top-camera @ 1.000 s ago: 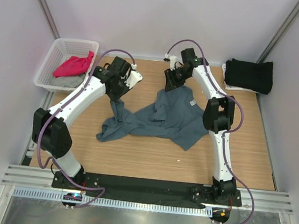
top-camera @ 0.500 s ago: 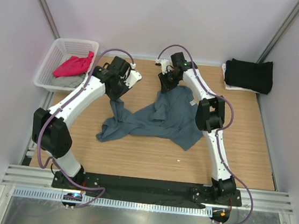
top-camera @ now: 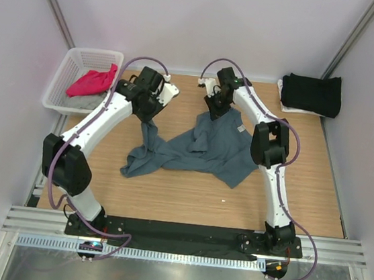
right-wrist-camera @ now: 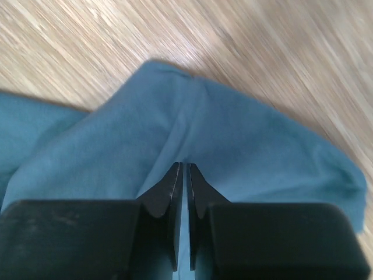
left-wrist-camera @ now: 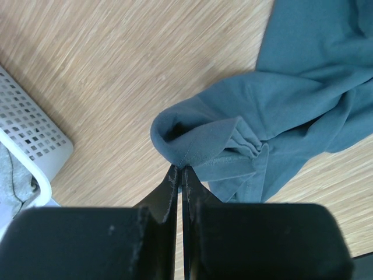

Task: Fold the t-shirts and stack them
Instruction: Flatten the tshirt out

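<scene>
Nearest me, the two white-and-black arms are rising from their bases at the front edge of the pale wooden desk (top-camera: 187, 194), each one reaching away toward the far half. In the middle of the desk a slate blue-grey cloth t-shirt (top-camera: 206, 149) is lying crumpled and unfolded. Its nearer part is spreading flat on the wood, and a twisted tail of it is trailing off to the left. The left hand (left-wrist-camera: 179, 170) is hovering over that left portion with its fingers pressed together, pinching a rolled edge of the blue-grey cloth. The fabric is curling up into a small loop just beyond the fingertips and is hanging down from them to the desk. A little farther back, the right hand (right-wrist-camera: 183, 168) is sitting at the shirt's far edge. Its fingers are drawn almost together on a raised fold of the same shirt, and creases are running up to the tips. Beyond the left hand, off the far left corner of the desk, a white plastic mesh basket (top-camera: 65, 72) is holding a bunched magenta-pink t-shirt (top-camera: 92, 82), which is lying on top of a light grey t-shirt (top-camera: 86, 101). At the far right corner a folded black t-shirt (top-camera: 312, 93) is lying well apart from both hands.
</scene>
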You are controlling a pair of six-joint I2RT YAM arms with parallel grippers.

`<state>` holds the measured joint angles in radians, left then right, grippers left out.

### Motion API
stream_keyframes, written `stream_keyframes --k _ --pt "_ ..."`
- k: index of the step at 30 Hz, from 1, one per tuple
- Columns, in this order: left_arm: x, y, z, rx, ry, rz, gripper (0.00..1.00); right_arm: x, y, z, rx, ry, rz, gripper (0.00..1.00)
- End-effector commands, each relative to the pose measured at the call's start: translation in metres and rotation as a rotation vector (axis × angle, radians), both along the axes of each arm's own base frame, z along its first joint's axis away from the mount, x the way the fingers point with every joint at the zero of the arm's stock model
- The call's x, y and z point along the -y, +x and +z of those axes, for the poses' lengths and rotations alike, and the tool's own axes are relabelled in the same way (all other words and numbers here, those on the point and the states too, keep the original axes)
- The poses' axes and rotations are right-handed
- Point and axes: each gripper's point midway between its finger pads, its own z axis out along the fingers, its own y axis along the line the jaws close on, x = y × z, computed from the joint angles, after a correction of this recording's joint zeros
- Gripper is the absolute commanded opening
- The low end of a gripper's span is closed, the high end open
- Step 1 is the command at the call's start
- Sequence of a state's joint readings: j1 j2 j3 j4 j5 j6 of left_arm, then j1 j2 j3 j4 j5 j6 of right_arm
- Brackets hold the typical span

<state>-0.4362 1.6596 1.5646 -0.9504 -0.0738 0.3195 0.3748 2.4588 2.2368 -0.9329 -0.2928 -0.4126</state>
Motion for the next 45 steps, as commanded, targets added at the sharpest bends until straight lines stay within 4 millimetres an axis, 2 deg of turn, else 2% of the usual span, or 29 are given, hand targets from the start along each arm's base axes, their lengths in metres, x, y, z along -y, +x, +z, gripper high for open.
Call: stream_keyframes --k 1,2,3,4,6,8,17,23,30,43,45 --pt "0.013 0.015 0.018 0.052 -0.078 0.003 0.0 0.01 0.005 0.056 0.108 -0.007 -0.004 0.15" --pt "0.015 0.015 0.019 0.051 -0.088 0.001 0.0 0.01 0.002 0.055 0.099 -0.012 -0.005 0.15" --pt "0.017 0.015 0.02 0.051 -0.095 -0.001 0.0 0.01 0.001 0.057 0.1 -0.011 -0.006 0.22" --pt "0.017 0.016 0.021 0.054 -0.097 -0.002 0.0 0.01 -0.001 0.058 0.095 -0.009 -0.006 0.29" --pt "0.019 0.017 0.023 0.062 -0.108 -0.003 0.0 0.008 -0.001 0.056 0.092 -0.011 -0.006 0.5" --pt "0.02 0.016 0.023 0.058 -0.114 -0.002 0.0 0.006 0.0 0.055 0.092 -0.005 -0.005 0.53" --pt "0.015 0.007 0.021 0.048 -0.111 0.008 0.0 -0.022 0.003 0.03 0.087 -0.019 0.036 0.53" --pt "0.015 0.007 0.018 0.044 -0.113 0.015 0.0 -0.028 0.001 0.018 0.076 -0.037 0.046 0.53" --pt "0.019 0.012 0.019 0.044 -0.119 0.015 0.0 -0.02 0.008 0.009 0.099 -0.092 0.02 0.53" --pt "0.021 0.022 0.018 0.045 -0.121 0.023 0.0 -0.012 -0.007 -0.008 0.044 -0.143 0.055 0.35" --pt "0.027 0.021 0.017 0.032 -0.145 0.011 0.0 -0.011 -0.011 -0.01 0.027 -0.14 0.064 0.33"
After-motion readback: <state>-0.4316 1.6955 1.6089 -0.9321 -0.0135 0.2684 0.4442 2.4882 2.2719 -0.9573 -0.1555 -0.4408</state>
